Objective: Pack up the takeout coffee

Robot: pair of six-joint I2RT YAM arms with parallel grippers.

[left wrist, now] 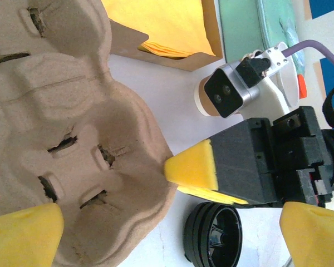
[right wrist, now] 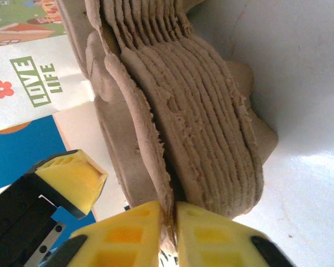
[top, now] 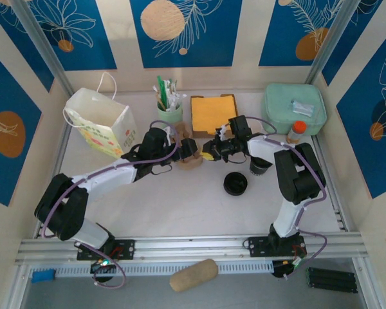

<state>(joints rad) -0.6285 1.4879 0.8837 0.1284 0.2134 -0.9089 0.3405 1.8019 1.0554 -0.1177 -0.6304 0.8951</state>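
My right claw (right wrist: 170, 214) pinched on the carrier stack (right wrist: 200, 128) edge, my left claw (top: 182, 152) wide and empty, takeout coffee (top: 260, 166) on the bench (top: 180, 206) right of both, untouched

We see grey-brown pulp trays (left wrist: 72, 111), yellow pads (right wrist: 139, 233), black lids (top: 235, 184) on the white table (top: 180, 206), orange-yellow napkins (top: 212, 111), a mint-green box (top: 294, 108) far right, a white bag (top: 103, 125) far left lettered green with a red flower, and blue walls (top: 209, 38) bearing white leaf lines and tan discs.
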